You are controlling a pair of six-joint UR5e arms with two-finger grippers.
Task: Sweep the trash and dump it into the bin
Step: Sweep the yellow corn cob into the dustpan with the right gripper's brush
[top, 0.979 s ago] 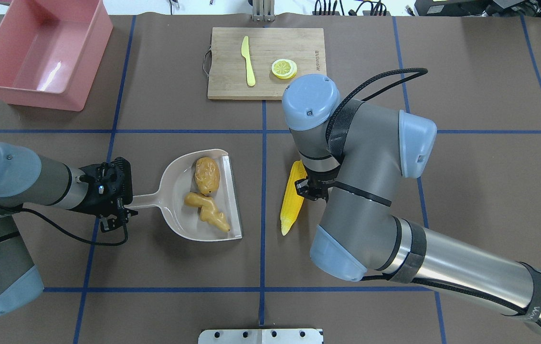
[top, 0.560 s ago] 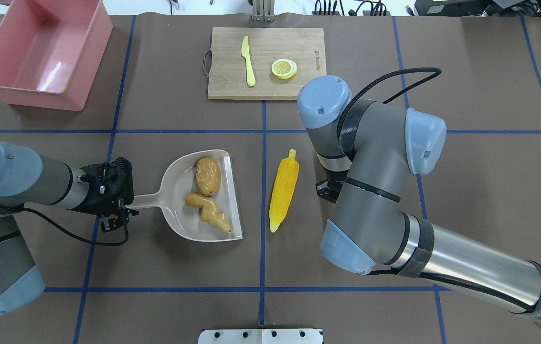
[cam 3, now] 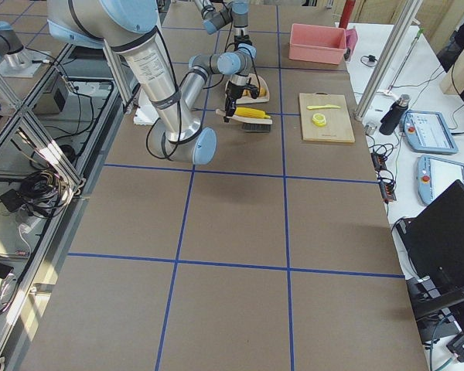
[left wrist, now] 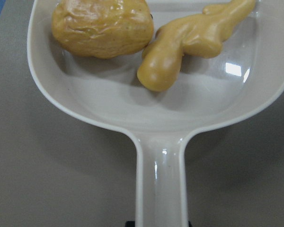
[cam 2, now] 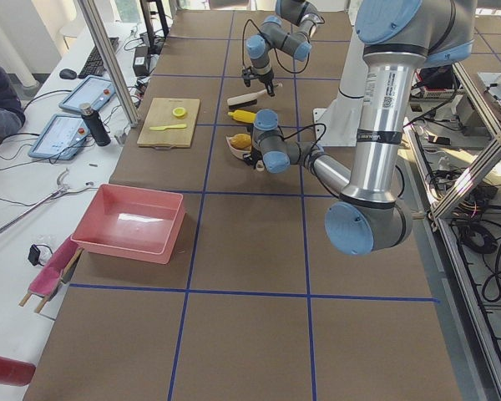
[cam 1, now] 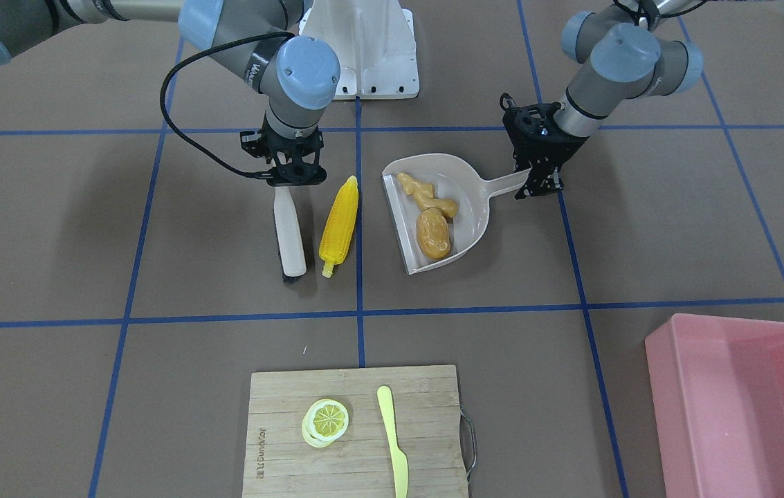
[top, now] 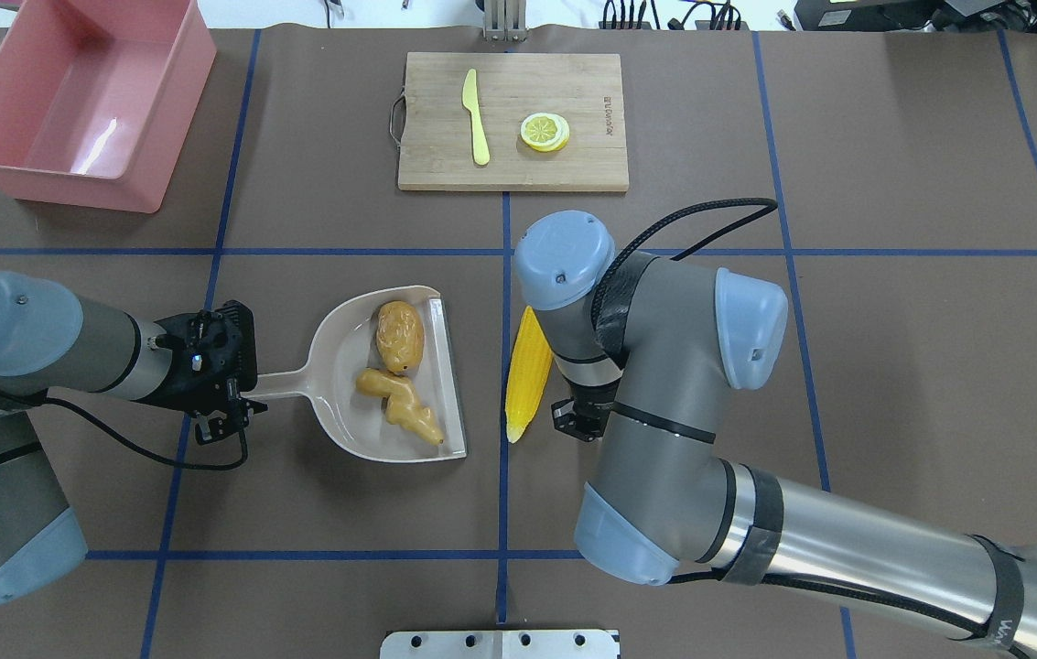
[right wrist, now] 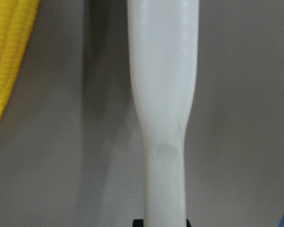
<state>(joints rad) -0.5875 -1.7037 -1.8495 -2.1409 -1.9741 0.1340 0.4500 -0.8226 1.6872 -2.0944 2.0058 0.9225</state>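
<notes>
While tight on brush (cam 1: 290, 232), right gripper (cam 1: 293, 182).

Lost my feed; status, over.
Left gripper holds beige plastic dustpan; right gripper holds white brush. Brown potato, tan ginger inside; yellow corn cob outside. Nothing between.

One each: corn cob (top: 527, 371), potato (top: 399, 337), ginger root (top: 397, 407), dustpan (top: 342, 357), brush (cam 1: 289, 232), bin (top: 70, 119), cutting board (top: 445, 137), knife (top: 476, 119), lemon slice (top: 544, 131).

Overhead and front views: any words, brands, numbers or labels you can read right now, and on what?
Cutting board: a dark brand mark along one edge, too small to read reliably.
Right arm strap: white lettering, too blurred to read.
Bin, dustpan: no text visible.
</notes>
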